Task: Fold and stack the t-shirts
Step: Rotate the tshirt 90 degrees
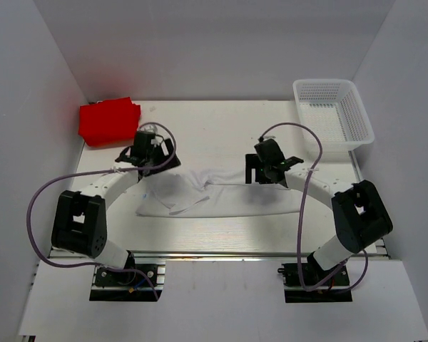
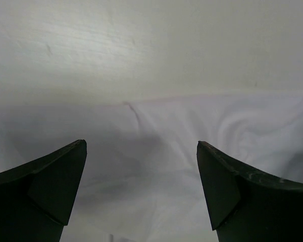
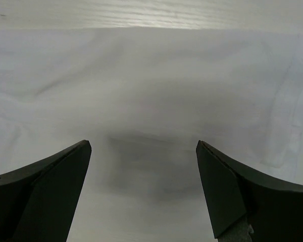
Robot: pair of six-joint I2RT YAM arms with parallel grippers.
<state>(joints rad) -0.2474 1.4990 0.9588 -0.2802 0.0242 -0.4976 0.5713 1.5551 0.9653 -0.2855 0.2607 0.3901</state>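
Note:
The white t-shirt [image 1: 221, 194] lies spread and partly folded across the middle of the table. It fills the lower half of the left wrist view [image 2: 202, 136] and most of the right wrist view [image 3: 151, 85]. The red t-shirt [image 1: 108, 120] sits folded at the back left corner. My left gripper [image 1: 155, 158] is open above the white shirt's far left edge [image 2: 141, 146], holding nothing. My right gripper [image 1: 265, 171] is open above the shirt's far right part [image 3: 144, 146], holding nothing.
A white plastic mesh basket [image 1: 333, 112] stands at the back right corner. White walls close in the table on three sides. Bare table [image 1: 221, 132] lies behind the white shirt.

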